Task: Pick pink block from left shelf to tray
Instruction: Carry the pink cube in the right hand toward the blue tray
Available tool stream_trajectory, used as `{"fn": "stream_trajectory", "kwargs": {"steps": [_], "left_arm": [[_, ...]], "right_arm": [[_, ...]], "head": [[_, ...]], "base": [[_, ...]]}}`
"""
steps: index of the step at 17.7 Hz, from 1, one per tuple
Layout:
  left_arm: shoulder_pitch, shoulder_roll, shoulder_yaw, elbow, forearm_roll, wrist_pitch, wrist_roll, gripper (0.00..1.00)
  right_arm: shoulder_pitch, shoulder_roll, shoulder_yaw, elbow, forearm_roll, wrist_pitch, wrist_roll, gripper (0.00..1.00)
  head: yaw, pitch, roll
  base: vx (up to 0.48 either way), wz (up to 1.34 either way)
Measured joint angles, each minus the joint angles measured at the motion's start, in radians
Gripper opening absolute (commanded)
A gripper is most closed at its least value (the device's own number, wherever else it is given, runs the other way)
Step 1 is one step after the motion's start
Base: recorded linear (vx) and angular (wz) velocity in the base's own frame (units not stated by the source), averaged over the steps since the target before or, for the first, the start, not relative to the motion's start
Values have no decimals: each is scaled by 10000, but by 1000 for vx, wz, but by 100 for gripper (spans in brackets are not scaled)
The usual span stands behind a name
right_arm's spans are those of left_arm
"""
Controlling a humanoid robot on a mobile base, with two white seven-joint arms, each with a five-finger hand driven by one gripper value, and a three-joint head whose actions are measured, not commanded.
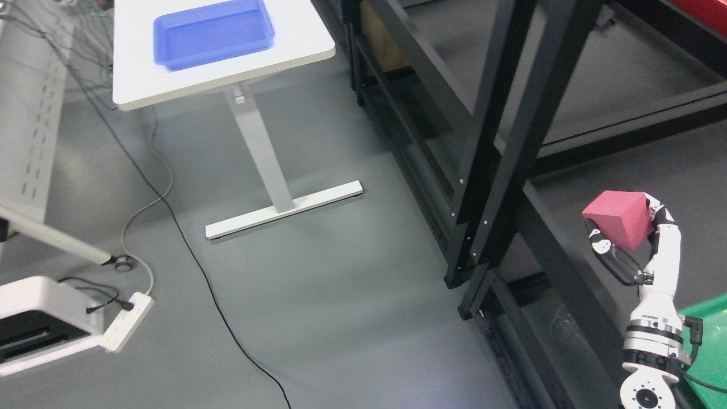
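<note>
One hand is in view: the right hand, rising from the lower right corner, with its fingers curled around the pink block, which sits clear of any surface beside the black shelf frame. The left hand does not show. The block is well apart from the blue tray, which lies on the white table at the upper left, with open grey floor between. Judged risks: the grip looks confined to the block's lower and side faces, with the top corner proud of the hand, so a jolt during travel could tip the block out; the frame's slanted posts stand just beside the hand, and a swing leftward could knock the block against them; a black cable and a power strip lie across the floor toward the table and could snag the base. Containers: the blue tray appears to hold nothing, though its image is blurred; a green bin shows only a corner at the right edge, contents not visible
</note>
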Motion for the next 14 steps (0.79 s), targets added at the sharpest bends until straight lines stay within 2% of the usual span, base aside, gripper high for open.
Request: {"fn": "stream_trajectory", "kwargs": {"steps": [10, 14], "left_arm": [[6, 0, 0, 2, 0, 0, 0, 100], [-3, 0, 0, -1, 0, 0, 0, 100]], "right_arm": [[133, 5, -40, -64, -74, -522, 134, 9], [178, 5, -47, -73, -86, -549, 164, 10]], "head": [[0, 0, 0], [0, 0, 0]], "base": [[-101, 611], [-37, 205]]}}
